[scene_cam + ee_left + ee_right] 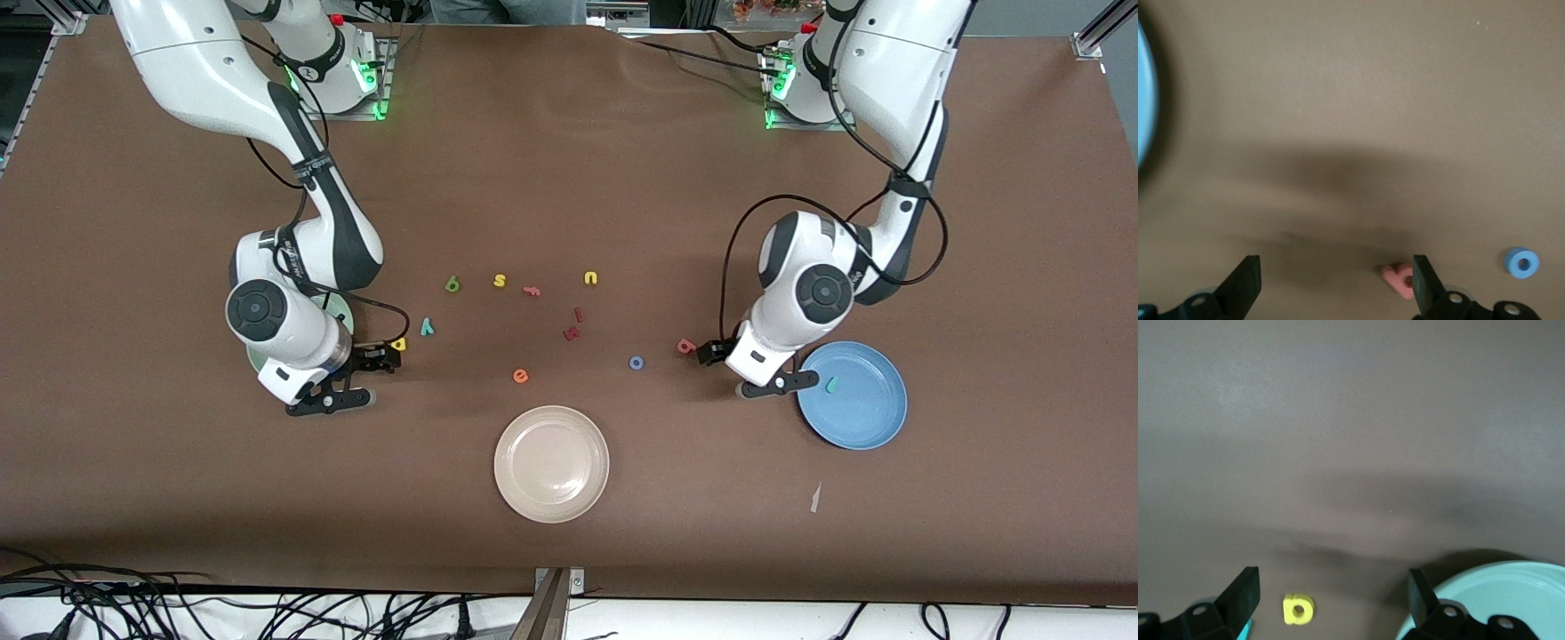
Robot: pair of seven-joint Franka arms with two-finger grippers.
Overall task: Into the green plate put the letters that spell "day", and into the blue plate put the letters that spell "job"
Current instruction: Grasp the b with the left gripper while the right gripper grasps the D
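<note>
left gripper (pixel 751 372) open, empty, over table beside blue plate (pixel 867 418) | teal "j" (pixel 831 385) in blue plate | salmon "b" (pixel 685 346), blue "o" (pixel 636 362) on table nearby | right gripper (pixel 356 378) open, empty, beside green plate (pixel 1511 593) | yellow "a" (pixel 399 344), teal "y" (pixel 427 326), green "d" (pixel 452 284) on table
</note>
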